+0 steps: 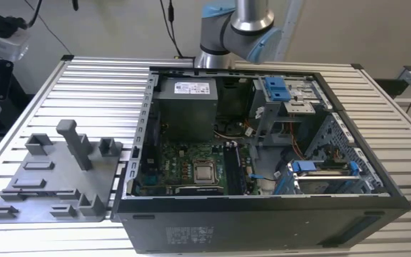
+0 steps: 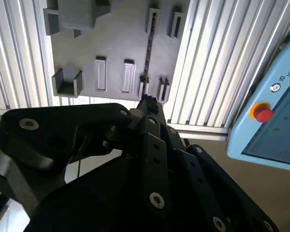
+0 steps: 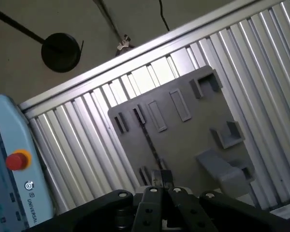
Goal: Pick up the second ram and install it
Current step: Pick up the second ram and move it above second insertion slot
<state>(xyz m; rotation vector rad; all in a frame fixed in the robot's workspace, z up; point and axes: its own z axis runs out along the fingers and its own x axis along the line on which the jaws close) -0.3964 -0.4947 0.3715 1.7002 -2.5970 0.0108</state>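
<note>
On grey tray [image 3: 183, 140], second ram [image 3: 146, 140]

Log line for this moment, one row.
target: thin dark memory stick, on edge in grey plastic tray | gripper: over tray, stick not gripped

robotics lab, slatted aluminium bench [image 1: 91, 91], open computer case [image 1: 263, 227], teach pendant [image 2: 275, 125]
</note>
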